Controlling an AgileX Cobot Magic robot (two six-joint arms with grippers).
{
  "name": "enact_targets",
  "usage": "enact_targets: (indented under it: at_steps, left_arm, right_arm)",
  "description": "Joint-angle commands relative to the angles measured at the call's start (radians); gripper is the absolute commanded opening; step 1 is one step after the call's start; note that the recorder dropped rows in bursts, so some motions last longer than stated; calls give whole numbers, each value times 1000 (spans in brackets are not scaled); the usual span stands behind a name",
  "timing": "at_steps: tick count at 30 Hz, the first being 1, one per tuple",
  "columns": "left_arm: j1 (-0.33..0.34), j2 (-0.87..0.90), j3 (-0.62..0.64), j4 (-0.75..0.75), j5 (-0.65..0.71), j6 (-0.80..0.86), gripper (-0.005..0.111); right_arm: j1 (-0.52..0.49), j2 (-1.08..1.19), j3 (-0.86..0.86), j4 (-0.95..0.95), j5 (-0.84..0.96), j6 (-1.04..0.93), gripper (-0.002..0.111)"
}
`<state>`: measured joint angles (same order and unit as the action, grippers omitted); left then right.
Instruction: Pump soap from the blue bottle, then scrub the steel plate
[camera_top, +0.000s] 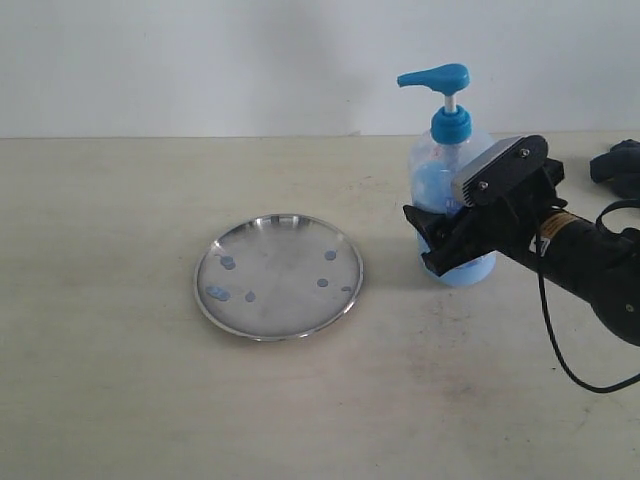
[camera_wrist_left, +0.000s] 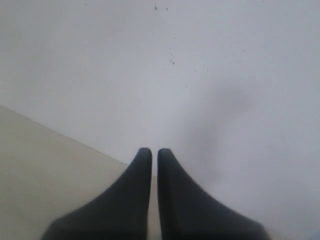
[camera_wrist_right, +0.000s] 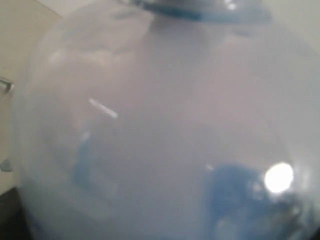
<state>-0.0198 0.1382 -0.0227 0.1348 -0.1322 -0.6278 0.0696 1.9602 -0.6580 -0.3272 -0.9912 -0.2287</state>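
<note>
Blurred blue bottle (camera_wrist_right: 160, 130), partly out of frame.

Exterior camera looking down across the pale beige table (camera_top: 120, 400) toward the plain white wall (camera_top: 200, 60), left wrist camera facing the same wall and table, right wrist camera sitting very close to the tall clear blue-pumped plastic bottle (camera_top: 432, 172), shared with exterior.
</note>
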Motion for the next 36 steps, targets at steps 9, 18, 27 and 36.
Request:
enact_targets:
  at_steps: [9,18,27,36]
  left_arm:
    - [-2,688,-425,505,-233,-9,4]
    - [-2,947,-543,653,-469,-12,4]
    - [-2,956,-606,784,-469,-18,4]
    - [-2,1007,-750,1008,-563,-277,4]
  right_arm:
    - [0,6,7,-52,89,-9,0]
    - [0,6,7,-165,77,152,0]
    - [16,6,-90,-245,204,172,0]
    - [50,6,-152,-236,288,175,0]
